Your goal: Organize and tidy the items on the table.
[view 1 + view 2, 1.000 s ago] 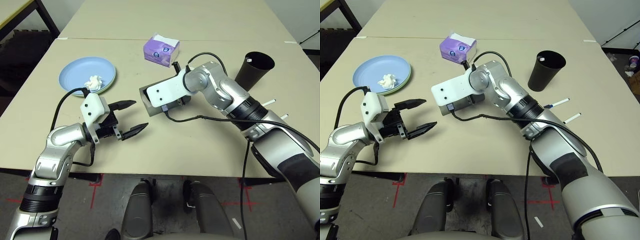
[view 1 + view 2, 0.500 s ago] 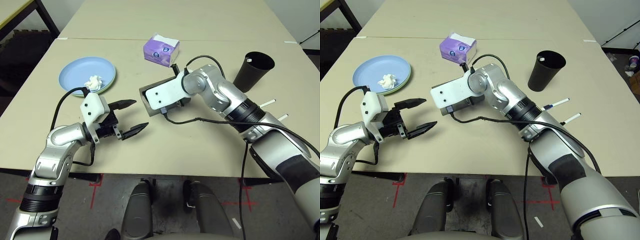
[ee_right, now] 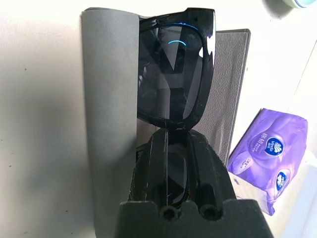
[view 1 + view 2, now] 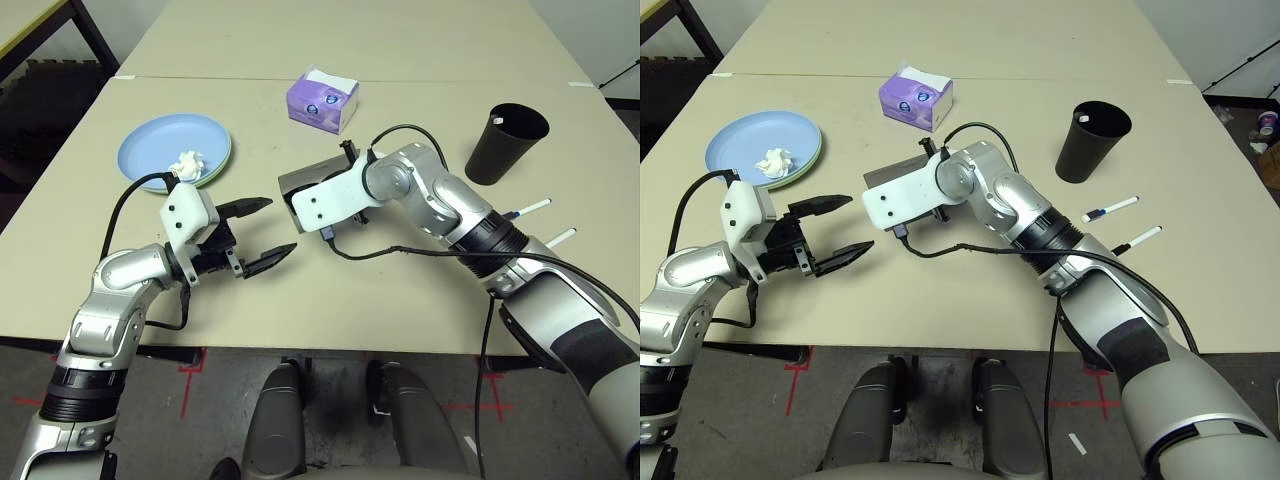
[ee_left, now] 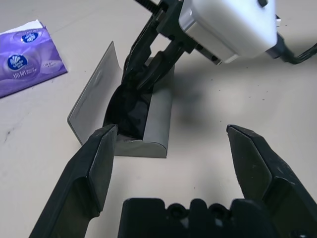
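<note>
The grey glasses case (image 5: 156, 116) lies open on the table (image 4: 400, 300), its lid flap folded back. My right gripper (image 3: 176, 136) is shut on the black sunglasses (image 3: 173, 69) and holds them down in the case's trough. To the case's left, my left gripper (image 4: 282, 228) hovers open over the table with nothing between its fingers. The crumpled white tissue (image 4: 187, 163) rests on the blue plate (image 4: 160, 150), which is stacked on the green plate (image 4: 223, 168). The black cup (image 4: 508, 140) stands upright at the right. Two white pens (image 4: 528, 208) (image 4: 558, 238) lie near it.
A purple tissue pack (image 4: 323, 98) sits behind the case. A seam (image 4: 450, 82) crosses the table further back. A black-framed, yellow-edged table (image 4: 30, 25) stands at the far left. My right arm's black cable (image 4: 400, 250) loops over the table's middle.
My right arm has lowered and drawn the sunglasses further into the case, and its forearm has swung off the pens. The left arm has not moved.
</note>
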